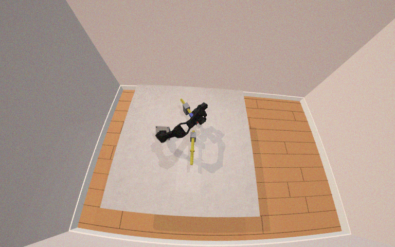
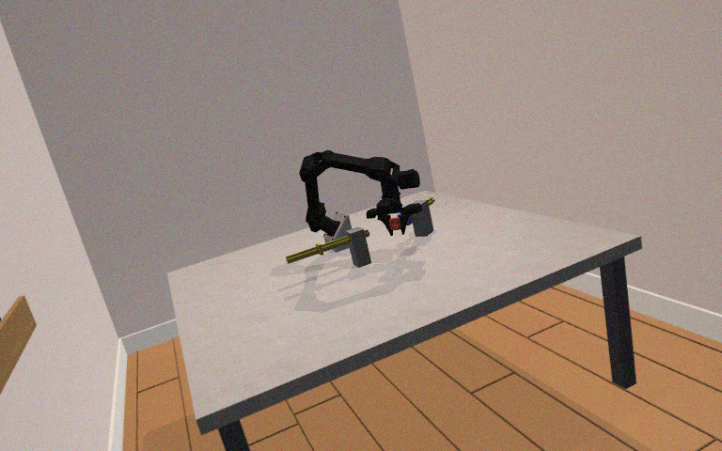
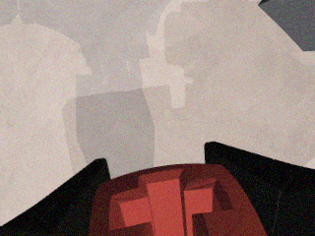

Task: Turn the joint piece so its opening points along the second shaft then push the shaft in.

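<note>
The red joint piece (image 1: pixel 197 122) (image 2: pixel 394 223) (image 3: pixel 164 197) is between the fingers of my gripper (image 2: pixel 397 231), which is shut on it. A blue part (image 1: pixel 191 115) (image 2: pixel 408 219) sits behind it on the first yellow shaft (image 1: pixel 182 101) (image 2: pixel 431 200), fixed to the far grey block (image 1: pixel 185 107) (image 2: pixel 423 220). The second yellow shaft (image 1: pixel 192 158) (image 2: pixel 302 255), with a collar along it, runs through the nearer block (image 1: pixel 193 135) (image 2: pixel 360 248). Its short end pokes out toward the joint piece, apart from it. Where the opening points exactly is hard to tell.
My arm (image 1: pixel 180 130) (image 2: pixel 351 162) arches over from its base plate (image 1: pixel 160 128) to the joint piece. The blocks and base stand on the pale table (image 1: pixel 174 189) (image 2: pixel 255 340). A dark block corner (image 3: pixel 292 22) shows at the wrist view's top right.
</note>
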`<act>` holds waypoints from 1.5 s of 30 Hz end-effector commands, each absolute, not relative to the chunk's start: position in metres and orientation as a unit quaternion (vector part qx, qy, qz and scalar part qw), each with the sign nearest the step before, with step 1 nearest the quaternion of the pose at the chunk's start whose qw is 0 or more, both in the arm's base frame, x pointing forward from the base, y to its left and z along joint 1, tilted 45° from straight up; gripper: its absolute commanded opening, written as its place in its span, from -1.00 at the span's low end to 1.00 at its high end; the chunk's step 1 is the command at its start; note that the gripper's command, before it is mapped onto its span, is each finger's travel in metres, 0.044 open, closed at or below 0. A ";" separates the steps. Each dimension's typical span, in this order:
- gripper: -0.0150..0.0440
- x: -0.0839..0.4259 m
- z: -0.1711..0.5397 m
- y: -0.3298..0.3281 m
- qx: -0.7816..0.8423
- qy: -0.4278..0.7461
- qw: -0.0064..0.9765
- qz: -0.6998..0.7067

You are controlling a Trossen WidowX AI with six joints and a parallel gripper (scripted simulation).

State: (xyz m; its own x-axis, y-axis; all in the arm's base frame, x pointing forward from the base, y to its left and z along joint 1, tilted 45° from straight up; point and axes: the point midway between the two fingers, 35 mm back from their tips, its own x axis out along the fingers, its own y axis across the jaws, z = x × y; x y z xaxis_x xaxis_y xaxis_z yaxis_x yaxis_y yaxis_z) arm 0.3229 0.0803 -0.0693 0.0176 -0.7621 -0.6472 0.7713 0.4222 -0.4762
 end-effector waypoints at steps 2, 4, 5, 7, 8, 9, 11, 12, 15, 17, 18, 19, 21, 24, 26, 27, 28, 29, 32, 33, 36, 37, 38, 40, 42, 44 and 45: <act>-0.49 0.319 -0.068 0.078 0.039 0.433 0.705 -0.560; -0.49 0.318 -0.068 0.077 0.050 0.427 0.703 -0.567; -0.49 0.318 -0.067 0.077 0.056 0.424 0.701 -0.571; -0.49 0.317 -0.067 0.076 0.067 0.418 0.698 -0.577; -0.49 0.316 -0.067 0.076 0.072 0.415 0.697 -0.581; -0.49 0.315 -0.067 0.075 0.078 0.412 0.695 -0.584; -0.49 0.314 -0.066 0.075 0.089 0.405 0.692 -0.590; -0.49 0.313 -0.066 0.074 0.095 0.402 0.691 -0.593; -0.49 0.312 -0.066 0.074 0.111 0.393 0.686 -0.603; -0.49 0.310 -0.066 0.073 0.122 0.386 0.682 -0.608; -0.49 0.310 -0.066 0.073 0.128 0.383 0.681 -0.611; -0.49 0.309 -0.066 0.072 0.133 0.379 0.679 -0.614; -0.49 0.308 -0.065 0.072 0.144 0.373 0.675 -0.620; -0.49 0.306 -0.065 0.071 0.161 0.363 0.670 -0.627; -0.49 0.304 -0.065 0.071 0.172 0.356 0.666 -0.632; -0.49 0.304 -0.065 0.071 0.178 0.353 0.664 -0.635; -0.49 0.303 -0.065 0.070 0.183 0.349 0.662 -0.637; -0.49 0.302 -0.065 0.070 0.189 0.346 0.660 -0.639; -0.49 0.300 -0.065 0.070 0.206 0.335 0.654 -0.646; -0.49 0.299 -0.065 0.070 0.211 0.332 0.652 -0.648; -0.49 0.297 -0.065 0.069 0.228 0.321 0.646 -0.654; -0.49 0.297 -0.065 0.069 0.234 0.317 0.644 -0.656; -0.49 0.296 -0.065 0.069 0.240 0.314 0.641 -0.658; -0.49 0.295 -0.065 0.069 0.251 0.307 0.637 -0.661; -0.49 0.293 -0.065 0.068 0.262 0.299 0.633 -0.665; -0.49 0.292 -0.066 0.068 0.273 0.292 0.628 -0.668; -0.49 0.291 -0.066 0.068 0.279 0.288 0.626 -0.669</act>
